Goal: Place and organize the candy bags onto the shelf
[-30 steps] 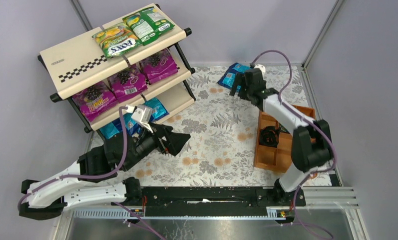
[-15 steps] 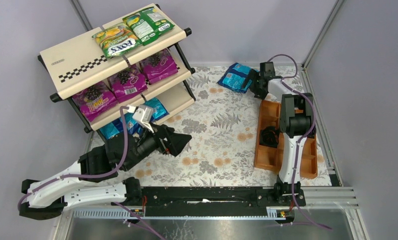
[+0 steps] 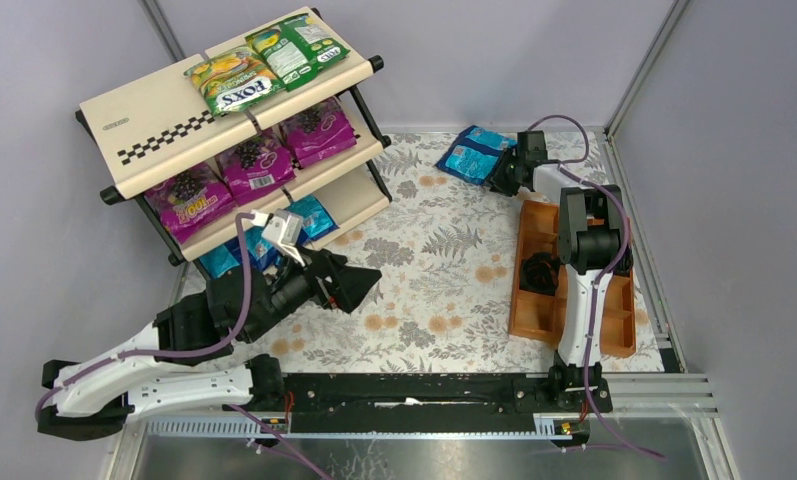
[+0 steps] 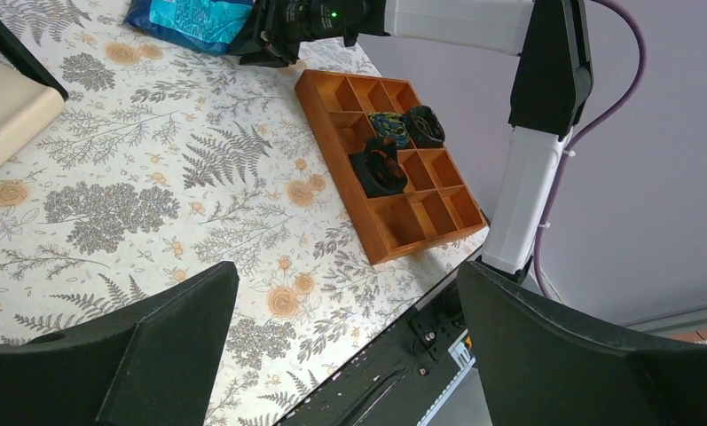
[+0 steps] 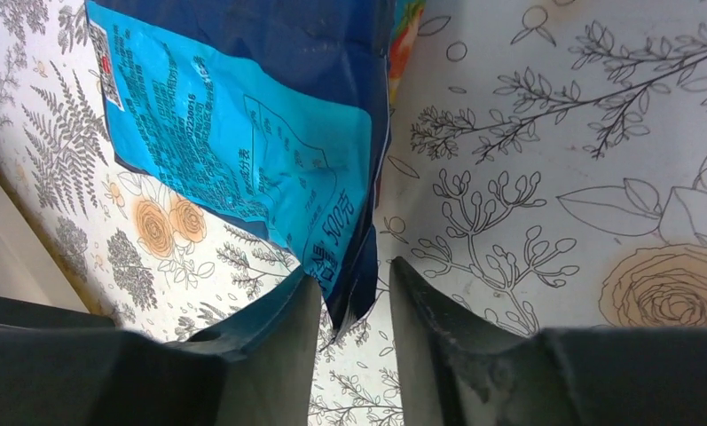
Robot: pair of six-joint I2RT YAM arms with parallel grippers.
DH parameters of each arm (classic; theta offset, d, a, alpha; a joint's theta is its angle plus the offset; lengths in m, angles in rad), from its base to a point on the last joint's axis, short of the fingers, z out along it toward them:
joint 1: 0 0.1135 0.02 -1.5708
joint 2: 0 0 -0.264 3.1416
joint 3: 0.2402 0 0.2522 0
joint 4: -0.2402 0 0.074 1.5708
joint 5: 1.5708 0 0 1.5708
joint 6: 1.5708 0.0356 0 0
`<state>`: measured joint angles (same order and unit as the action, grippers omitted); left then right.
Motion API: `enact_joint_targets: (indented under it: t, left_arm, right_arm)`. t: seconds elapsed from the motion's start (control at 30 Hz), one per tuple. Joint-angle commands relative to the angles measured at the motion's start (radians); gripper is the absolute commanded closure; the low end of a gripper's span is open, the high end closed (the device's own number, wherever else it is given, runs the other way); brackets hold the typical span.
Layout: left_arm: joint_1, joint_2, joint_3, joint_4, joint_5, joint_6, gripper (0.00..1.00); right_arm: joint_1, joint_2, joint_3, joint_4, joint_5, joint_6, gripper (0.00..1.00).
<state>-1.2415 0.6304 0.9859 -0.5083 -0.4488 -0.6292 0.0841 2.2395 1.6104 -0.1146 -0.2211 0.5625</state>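
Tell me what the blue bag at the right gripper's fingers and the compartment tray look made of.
The blue bag: probably thin plastic film; glossy, creased, printed. The compartment tray: orange-brown, matte, thin straight dividers; wood or plastic, cannot tell.

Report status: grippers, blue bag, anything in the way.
Left gripper open, empty. Right gripper closing, fingers astride blue bag corner, not clamped. Left arm sits close before shelf bottom tier, possible obstruction.
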Motion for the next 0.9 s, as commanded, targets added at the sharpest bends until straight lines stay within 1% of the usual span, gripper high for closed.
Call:
enact_joint_targets:
  t: [0.0, 0.27, 0.37, 0.4, 0.43, 0.47, 0.5, 0.53, 0.57, 0.6, 0.7, 0.77, 0.83, 0.87]
  left_arm:
    - [-0.001, 0.012, 0.009, 0.02, -0.002, -0.001, 0.01]
    - [-0.001, 0.036, 0.017, 0.042, -0.004, 0.019, 0.01]
    - [-0.001, 0.043, 0.02, 0.049, -0.003, 0.022, 0.01]
    - [-0.001, 0.048, 0.022, 0.051, 0.001, 0.023, 0.01]
    - [-0.001, 0.05, 0.023, 0.053, 0.005, 0.021, 0.01]
    - [-0.001, 0.054, 0.024, 0.053, 0.009, 0.02, 0.01]
    - [-0.001, 0.058, 0.025, 0.053, 0.014, 0.019, 0.01]
    - [-0.001, 0.062, 0.025, 0.053, 0.019, 0.017, 0.01]
    - [-0.001, 0.064, 0.026, 0.054, 0.023, 0.014, 0.01]
    - [-0.001, 0.063, 0.026, 0.053, 0.027, 0.013, 0.01]
    - [-0.001, 0.051, 0.025, 0.053, 0.036, 0.006, 0.01]
    - [-0.001, 0.036, 0.021, 0.054, 0.035, 0.002, 0.01]
    - [-0.001, 0.015, 0.014, 0.052, 0.035, -0.004, 0.01]
    - [-0.001, 0.004, 0.01, 0.049, 0.034, -0.008, 0.01]
  right_arm:
    - [0.006, -0.071, -0.033, 0.046, -0.039, -0.033, 0.63]
    - [0.006, -0.163, -0.137, 0.081, -0.046, -0.102, 0.87]
    - [0.006, -0.198, -0.179, 0.132, -0.066, -0.116, 0.92]
    - [0.006, -0.204, -0.186, 0.147, -0.069, -0.118, 0.91]
    - [0.006, -0.205, -0.186, 0.152, -0.067, -0.117, 0.83]
    - [0.005, -0.201, -0.18, 0.149, -0.058, -0.115, 0.69]
    - [0.006, -0.192, -0.167, 0.141, -0.046, -0.113, 0.48]
    - [0.006, -0.178, -0.148, 0.127, -0.037, -0.111, 0.33]
    - [0.006, -0.158, -0.116, 0.104, -0.03, -0.115, 0.25]
    - [0.006, -0.133, -0.076, 0.059, -0.024, -0.121, 0.22]
    - [0.006, -0.055, 0.046, -0.013, -0.023, -0.123, 0.2]
    - [0.005, -0.015, 0.103, -0.039, -0.024, -0.113, 0.23]
    - [0.005, 0.006, 0.133, -0.041, -0.035, -0.096, 0.32]
    - [0.006, 0.009, 0.131, -0.033, -0.038, -0.083, 0.4]
